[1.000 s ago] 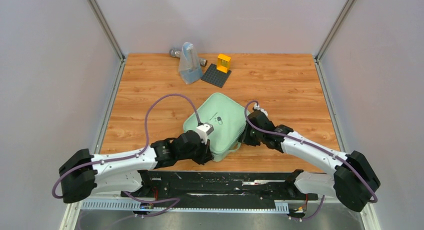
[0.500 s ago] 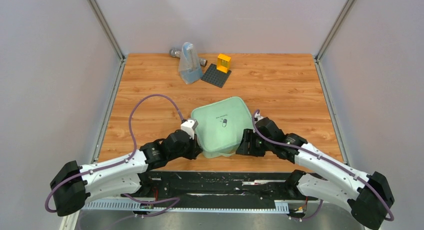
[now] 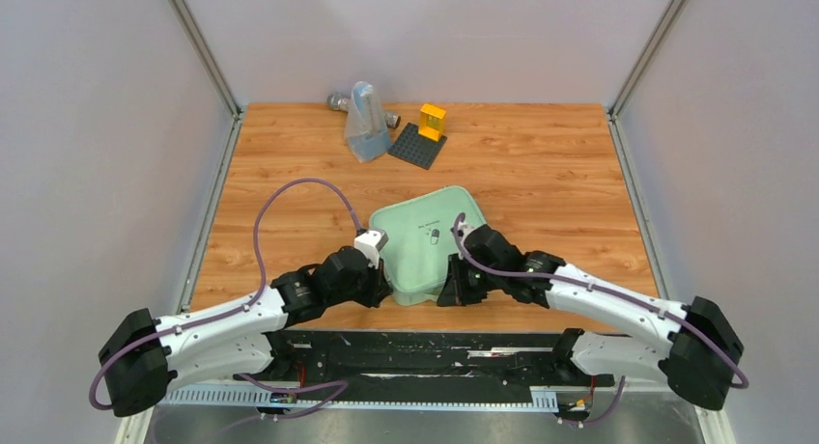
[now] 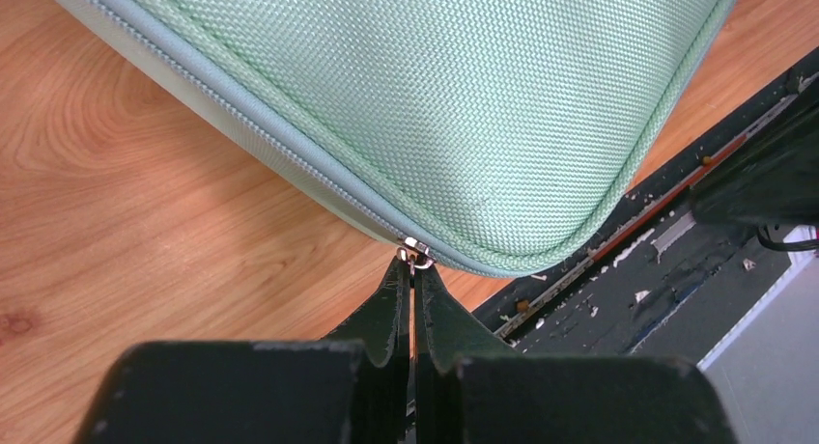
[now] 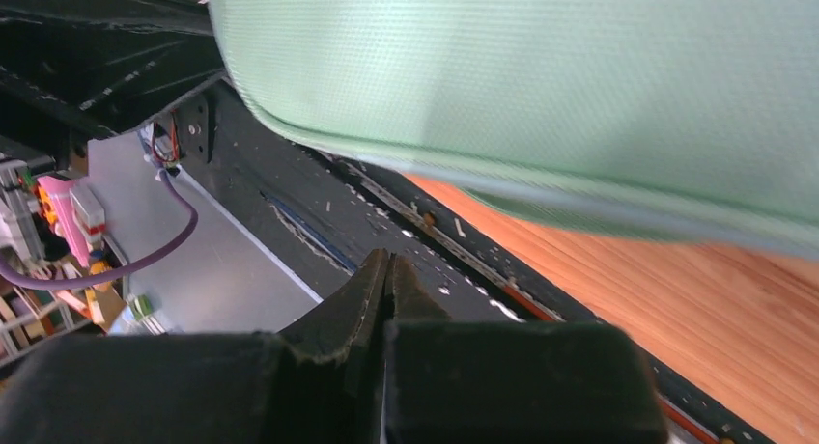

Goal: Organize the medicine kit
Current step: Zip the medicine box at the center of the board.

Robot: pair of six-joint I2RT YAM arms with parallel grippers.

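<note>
Swinging inward since half a second ago, the right arm is now reaching over the near right part of the medicine kit (image 3: 410, 251), and the kit, which was lying cornerwise a second ago, is sitting nearly square to the table (image 3: 541, 174) edges. The kit is lying closed on the near middle of the wooden table, its lid with the small dark pill logo (image 3: 434, 235) facing up and its near edge close to the black rail (image 3: 435, 352) that is carrying the arm bases.

At the kit's near left corner, the left gripper (image 4: 413, 275) is pressing its fingers together on the small metal zipper pull (image 4: 416, 260), which is sitting at the end of the zip line running along the woven mint side. The right gripper (image 5: 387, 270) is hovering beside the near right edge of the kit with its fingers (image 5: 359, 290) pressed together on nothing; in its wrist view the blurred green case (image 5: 541, 87) is filling the top and the rail is lying below the fingertips.

Well apart from the kit, at the far edge of the table, a translucent bluish pouch (image 3: 365, 125) is standing in front of a grey metal object (image 3: 337, 101). Just to its right, a dark grey studded baseplate (image 3: 417, 145) is lying flat, with a yellow piece (image 3: 432, 122) standing upright on its far corner.
</note>
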